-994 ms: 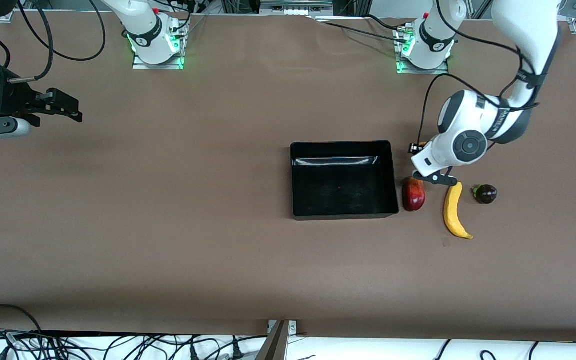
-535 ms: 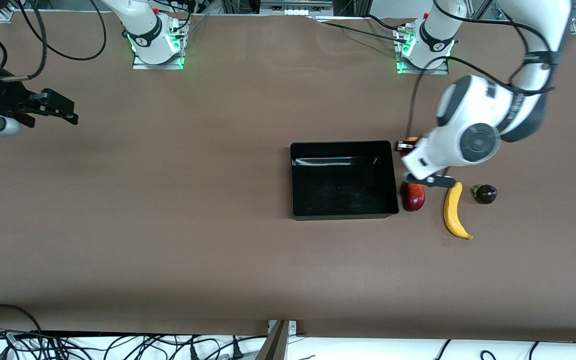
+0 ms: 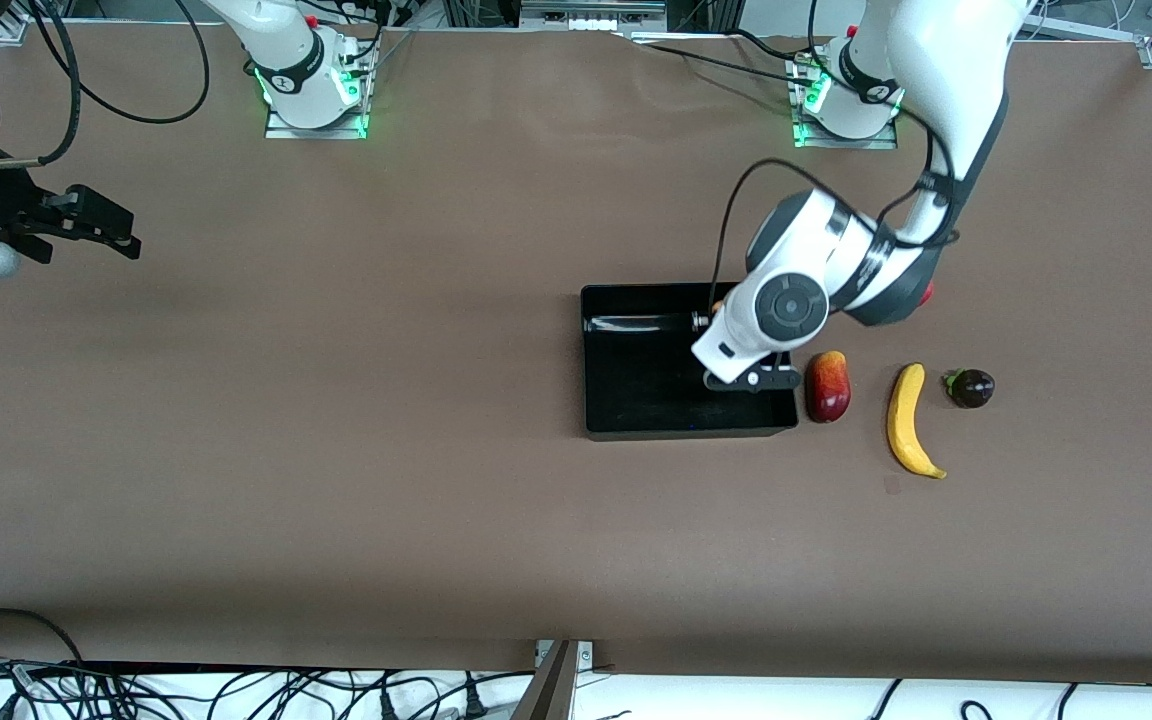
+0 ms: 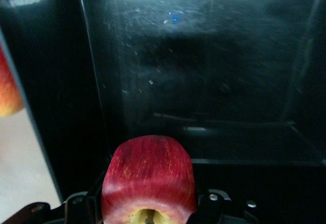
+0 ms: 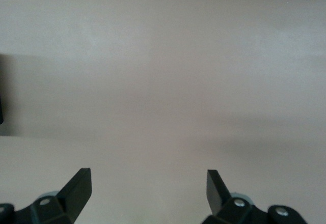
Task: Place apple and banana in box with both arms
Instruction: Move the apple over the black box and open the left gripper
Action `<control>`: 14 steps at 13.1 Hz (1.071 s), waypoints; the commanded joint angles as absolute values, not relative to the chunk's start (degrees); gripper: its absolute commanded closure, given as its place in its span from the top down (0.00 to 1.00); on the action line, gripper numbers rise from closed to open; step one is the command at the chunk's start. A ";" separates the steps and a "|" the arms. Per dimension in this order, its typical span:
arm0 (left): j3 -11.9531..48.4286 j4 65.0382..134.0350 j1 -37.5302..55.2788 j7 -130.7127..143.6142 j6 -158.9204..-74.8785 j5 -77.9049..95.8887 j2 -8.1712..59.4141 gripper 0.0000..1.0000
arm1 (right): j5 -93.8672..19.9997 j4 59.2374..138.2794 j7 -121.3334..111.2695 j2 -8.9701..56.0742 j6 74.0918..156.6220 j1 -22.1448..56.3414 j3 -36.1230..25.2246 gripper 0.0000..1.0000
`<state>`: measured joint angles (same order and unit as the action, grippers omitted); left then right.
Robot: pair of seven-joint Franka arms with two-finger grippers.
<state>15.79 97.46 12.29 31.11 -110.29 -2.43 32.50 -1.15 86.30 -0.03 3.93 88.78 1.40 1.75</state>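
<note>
My left gripper (image 3: pixel 708 322) is shut on the apple (image 4: pixel 148 180), red with yellowish streaks, and holds it over the black box (image 3: pixel 636 290), at the box's end toward the left arm. The arm hides the apple in the front view. The left wrist view looks down into the box's glossy inside (image 4: pixel 204 81). The yellow banana (image 3: pixel 908 420) lies on the table beside the box, toward the left arm's end. My right gripper (image 3: pixel 106 225) waits open and empty over bare table at the right arm's end; the right wrist view shows its fingers (image 5: pixel 79 183) spread over brown table.
A red-yellow mango (image 3: pixel 828 386) lies between the box and the banana, and shows at the edge of the left wrist view (image 4: pixel 7 89). A small dark fruit (image 3: pixel 971 387) sits beside the banana. A red thing (image 3: pixel 926 293) peeks from under the left arm.
My left arm has swung with the apple from above the mango and banana to over the box. My right gripper has drifted slightly toward the right arm's end.
</note>
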 commanded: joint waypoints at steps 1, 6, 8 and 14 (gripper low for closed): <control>16.00 96.93 12.04 30.94 -111.87 -4.04 35.06 0.00 | -0.26 85.52 0.61 4.04 88.77 1.23 2.46 1.00; 16.08 98.53 11.52 33.22 -114.53 -3.78 36.13 1.00 | -0.53 85.52 0.70 4.13 90.78 0.97 2.20 1.00; 16.00 96.26 11.43 33.14 -111.73 -3.43 33.42 1.00 | -0.62 85.52 0.70 4.13 90.70 1.05 2.20 1.00; 14.24 86.31 -2.00 18.88 -97.47 -4.22 32.08 1.00 | -0.79 85.52 0.70 4.04 90.35 1.14 2.37 1.00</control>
<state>13.78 87.14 3.16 27.13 -98.56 -3.71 31.15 -1.14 86.26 0.01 3.95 90.82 1.43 1.94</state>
